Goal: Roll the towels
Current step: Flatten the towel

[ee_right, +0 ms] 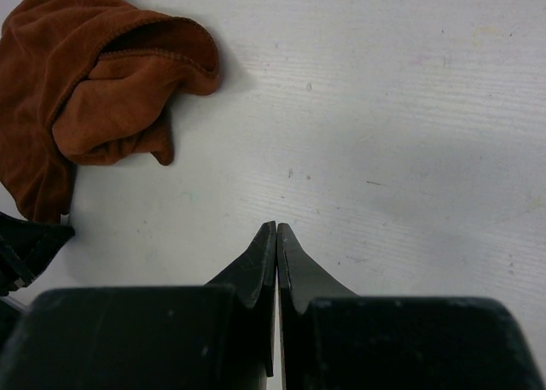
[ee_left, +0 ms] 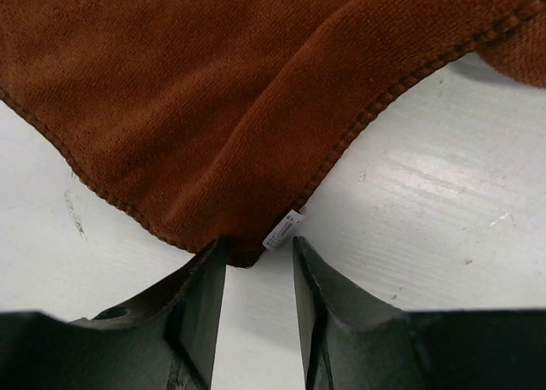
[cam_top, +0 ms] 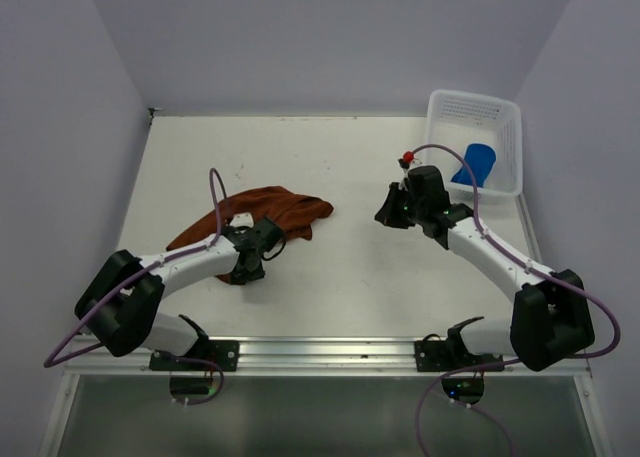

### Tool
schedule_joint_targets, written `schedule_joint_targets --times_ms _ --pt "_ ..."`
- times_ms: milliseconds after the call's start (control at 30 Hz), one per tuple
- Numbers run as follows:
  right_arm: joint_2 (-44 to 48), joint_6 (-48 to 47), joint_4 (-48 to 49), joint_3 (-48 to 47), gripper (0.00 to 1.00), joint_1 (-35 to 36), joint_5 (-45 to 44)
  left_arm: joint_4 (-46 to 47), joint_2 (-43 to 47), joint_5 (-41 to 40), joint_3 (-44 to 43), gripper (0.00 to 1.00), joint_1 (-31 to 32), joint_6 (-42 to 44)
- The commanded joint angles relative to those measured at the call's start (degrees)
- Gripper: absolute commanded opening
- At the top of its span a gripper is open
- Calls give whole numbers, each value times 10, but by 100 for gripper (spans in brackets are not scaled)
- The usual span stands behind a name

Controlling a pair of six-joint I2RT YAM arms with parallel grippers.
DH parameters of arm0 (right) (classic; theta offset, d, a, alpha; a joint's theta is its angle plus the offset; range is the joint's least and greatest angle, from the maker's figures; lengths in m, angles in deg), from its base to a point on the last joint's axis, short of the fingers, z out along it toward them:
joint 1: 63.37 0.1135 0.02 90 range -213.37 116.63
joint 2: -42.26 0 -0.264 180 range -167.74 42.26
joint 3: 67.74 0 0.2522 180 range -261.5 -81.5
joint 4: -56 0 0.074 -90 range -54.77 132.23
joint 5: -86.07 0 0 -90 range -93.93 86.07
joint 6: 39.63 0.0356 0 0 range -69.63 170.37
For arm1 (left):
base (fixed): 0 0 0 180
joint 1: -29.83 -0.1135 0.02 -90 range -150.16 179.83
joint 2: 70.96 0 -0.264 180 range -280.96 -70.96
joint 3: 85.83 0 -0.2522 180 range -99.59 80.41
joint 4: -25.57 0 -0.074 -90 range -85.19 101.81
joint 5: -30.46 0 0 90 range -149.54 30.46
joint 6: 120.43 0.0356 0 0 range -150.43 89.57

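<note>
The left tool [ee_left: 260,249] stands partly open. The nearest corner of the brown towel [ee_left: 213,91] lies right at its fingertips, and the small white label [ee_left: 283,229] sits just ahead of the right-hand finger. Bare counter [cam_top: 350,267] shows through the gap between the fingers, so the tool is not clamped on the cloth.

The main risk is a shallow bite. If the tool closes from here it would likely catch only the stitched hem or the label, and the corner could slide out at the first pull.

A second risk is the towel's shape. Ahead of the left tool the cloth is creased, and its far end, seen ahead and to the left of the right tool [ee_right: 275,228], is bunched and folded over on itself. Rolling it without first spreading it flat would probably give a lumpy, loose roll that falls open.

The right tool is fully closed and holds nothing, and it hangs over bare counter well apart from the towel. With nothing pinning the far end, a pull from the left tool may just drag the whole towel. If both tools go for the cloth, they could crowd each other.

The one container is the white basket [cam_top: 515,137], behind and to the right of the right tool. The blue towel [cam_top: 475,164] sits in it as a compact bundle, but I cannot tell whether it is properly rolled. Nothing else shows inside.
</note>
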Motion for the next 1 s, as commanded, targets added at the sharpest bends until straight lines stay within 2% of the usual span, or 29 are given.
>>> schedule_joint_targets --times_ms 0,133,333,433,533,567,633,667,700,800,867,967 --pt "3 -2 19 8 0 2 4 31 -10 -3 16 40 3 6" --pt "4 -4 19 9 0 2 1 40 -11 -3 30 34 3 4" --pt "4 -5 17 9 0 2 -1 43 -13 -1 38 0 4 13" --pt "7 -6 16 10 0 2 -1 23 0 4 23 0 4 16" --pt "8 -9 29 11 0 2 21 -20 47 -2 -30 0 4 18" --pt "7 -10 36 14 2 2 30 -34 63 -18 -73 0 6 22" --pt "5 -12 48 14 6 9 42 -76 104 -44 -126 0 7 33" --pt "4 -15 49 9 8 13 42 -87 112 -62 -183 0 7 42" --pt "0 -18 50 6 14 16 44 -121 117 -99 -214 0 7 60" --pt "-17 -20 55 -7 24 33 40 -207 93 -184 -338 0 7 83" --pt "-34 -19 56 -21 27 49 35 -260 75 -244 -413 0 7 88" --pt "-65 -19 55 -47 33 70 30 -294 68 -308 -478 0 7 92"
